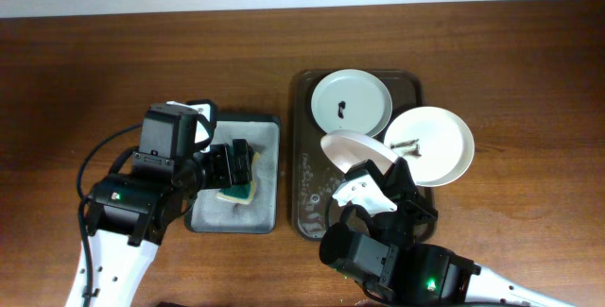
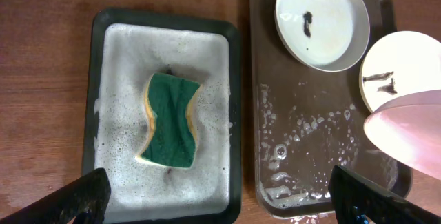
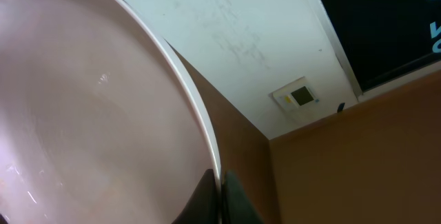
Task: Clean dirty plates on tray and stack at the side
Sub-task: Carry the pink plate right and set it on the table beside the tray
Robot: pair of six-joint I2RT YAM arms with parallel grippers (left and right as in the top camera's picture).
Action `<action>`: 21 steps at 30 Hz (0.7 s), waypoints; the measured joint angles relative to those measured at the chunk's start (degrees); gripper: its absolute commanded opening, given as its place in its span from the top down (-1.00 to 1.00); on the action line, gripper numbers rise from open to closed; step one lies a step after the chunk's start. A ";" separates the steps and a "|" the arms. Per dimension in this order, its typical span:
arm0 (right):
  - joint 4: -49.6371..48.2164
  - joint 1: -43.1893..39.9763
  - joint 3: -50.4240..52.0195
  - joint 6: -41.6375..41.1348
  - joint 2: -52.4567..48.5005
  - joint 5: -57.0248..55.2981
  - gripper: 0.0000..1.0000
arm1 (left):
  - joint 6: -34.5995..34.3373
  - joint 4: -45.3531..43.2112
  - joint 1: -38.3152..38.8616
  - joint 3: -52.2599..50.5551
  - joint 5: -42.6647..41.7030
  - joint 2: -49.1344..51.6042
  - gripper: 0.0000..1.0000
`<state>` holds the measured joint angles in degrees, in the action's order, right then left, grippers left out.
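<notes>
Holding the lifted plate point(image 1: 357, 146) tilted above the middle of the tray point(image 1: 295, 156), our right claw point(image 3: 220, 182) is clamped on its rim, pinching the edge between both fingers. Our left claw point(image 1: 232, 162) hangs left of the tray, spread wide and gripping nothing. It is directly above the sponge point(image 2: 169, 120), which lies in the suds of the sponge tray point(image 2: 96, 114).

We judge the step in hand to be fetching the sponge to wipe this plate. To do it well, we should drop the left claw straight down, close across the sponge's narrow waist, and lift without dragging the sponge tray. The right claw should hold the plate over the tray so drips land inside. A rim pinch is slight, so wiping pressure should be light.

We count three plates: the lifted one, a second plate point(image 1: 352, 102) at the tray's far end, smeared dark, and a third plate point(image 1: 437, 144) overhanging the tray's right rim, also smeared. One sponge and two trays sit on the bench point(image 1: 95, 61).
</notes>
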<state>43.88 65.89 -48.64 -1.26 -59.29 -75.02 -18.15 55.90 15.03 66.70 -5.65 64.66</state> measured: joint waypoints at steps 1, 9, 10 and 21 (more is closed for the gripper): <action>0.00 0.00 0.00 -0.02 0.00 0.00 0.92 | 0.00 0.00 -0.02 0.00 0.00 0.00 -0.99; 0.00 0.00 0.00 0.00 0.00 0.00 0.92 | -0.02 0.00 0.00 0.00 0.00 -0.02 -0.99; -0.02 0.00 0.00 0.00 0.00 0.00 0.92 | 0.00 0.00 0.00 0.00 0.00 0.00 -0.99; -5.86 -3.15 -0.04 -3.13 -0.02 2.23 0.92 | 0.00 0.00 -0.02 0.00 0.00 -0.02 -0.99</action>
<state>38.02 62.74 -48.69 -4.38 -59.31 -72.79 -18.15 55.90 15.00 66.70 -5.65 64.64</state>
